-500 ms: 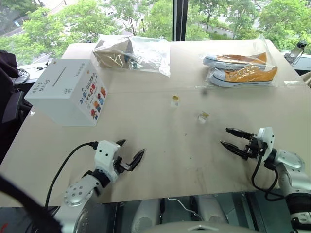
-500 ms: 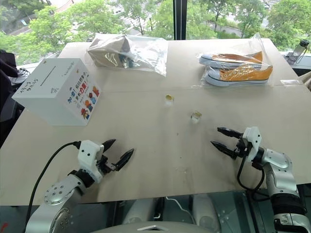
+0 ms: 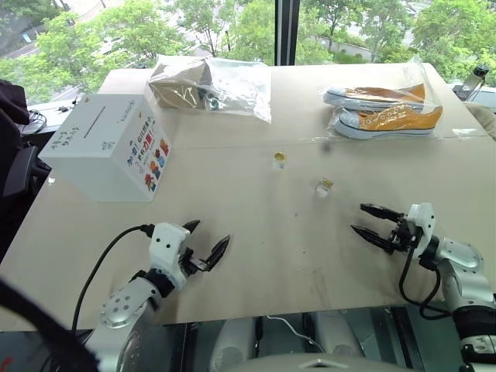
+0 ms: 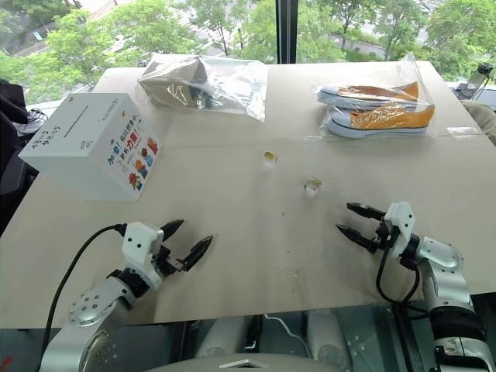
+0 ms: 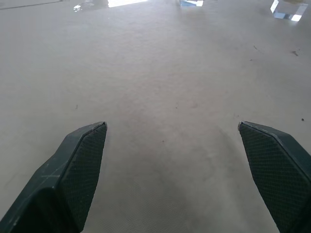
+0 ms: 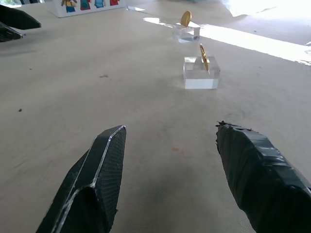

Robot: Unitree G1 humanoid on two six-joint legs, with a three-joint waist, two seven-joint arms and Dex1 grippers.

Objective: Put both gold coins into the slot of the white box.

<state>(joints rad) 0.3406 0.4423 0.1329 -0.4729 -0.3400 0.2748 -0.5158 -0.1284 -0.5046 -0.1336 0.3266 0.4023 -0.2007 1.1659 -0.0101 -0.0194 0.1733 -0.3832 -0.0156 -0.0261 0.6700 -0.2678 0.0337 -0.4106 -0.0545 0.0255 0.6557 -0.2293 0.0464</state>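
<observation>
Two gold coins stand on edge in clear blocks at the middle of a matte beige table.

The nearer coin [image 6: 204, 57] sits in a glassy square holder [image 6: 199, 74], the farther coin [image 6: 186, 18] beyond it. The white box [image 3: 108, 147], smooth cardboard with cartoon figures on its side, sits at upper left, its thin dark slot [image 3: 94, 118] on top. The left gripper [image 3: 205, 246] and right gripper [image 3: 370, 220] hover low with their pointed black fingers spread, both empty.

Beige table [image 3: 256, 232] — white box [image 3: 108, 151], two bagged items, two clear holders [image 6: 199, 73] with gold coins [image 6: 204, 56].
</observation>
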